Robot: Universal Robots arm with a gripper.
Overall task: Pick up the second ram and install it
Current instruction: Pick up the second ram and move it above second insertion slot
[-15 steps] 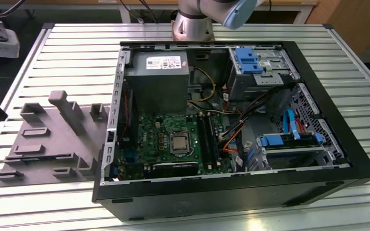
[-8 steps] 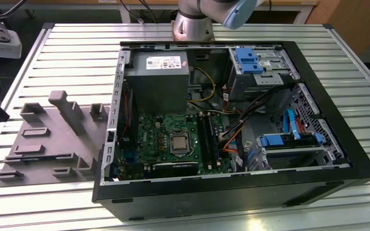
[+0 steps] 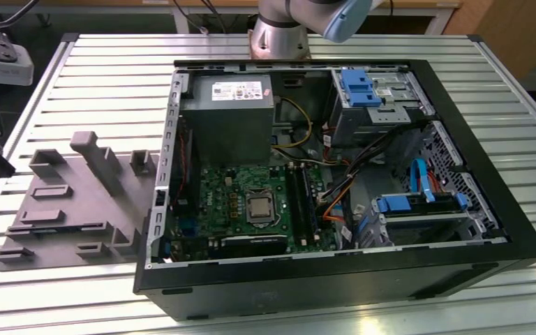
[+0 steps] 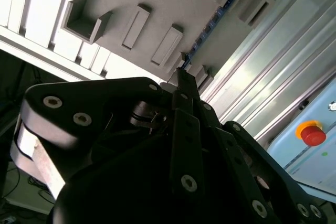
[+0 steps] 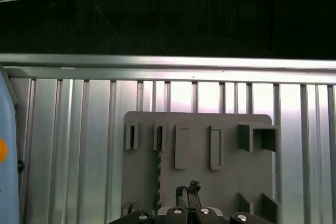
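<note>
While the claw (image 5: 188, 192) is hanging over the grey tray (image 5: 226, 177), its 2 fingers are sitting close together with nothing between them, as both wrist views are showing. The second ram (image 5: 158, 166) is standing on its thin edge in a long slot of that tray. It is sitting well below the claw tip, and the claw is not holding it. In the second wrist view the ram is looking like a thin dark blue line running away from the claw. The tray is lying flat on the silver tabletop (image 5: 68, 140), which is made of long strips. A red button (image 4: 313, 134) is sitting on a pale blue box past the tabletop's edge. In the exterior view the tray is lying at the exterior view's left of an open computer case (image 3: 491, 230). Inside the case a green board (image 3: 226, 192) is lying flat, and a grey power box (image 3: 226, 118) is sitting just behind it. Farthest back, the arm (image 3: 282, 31) is standing behind the case.
</note>
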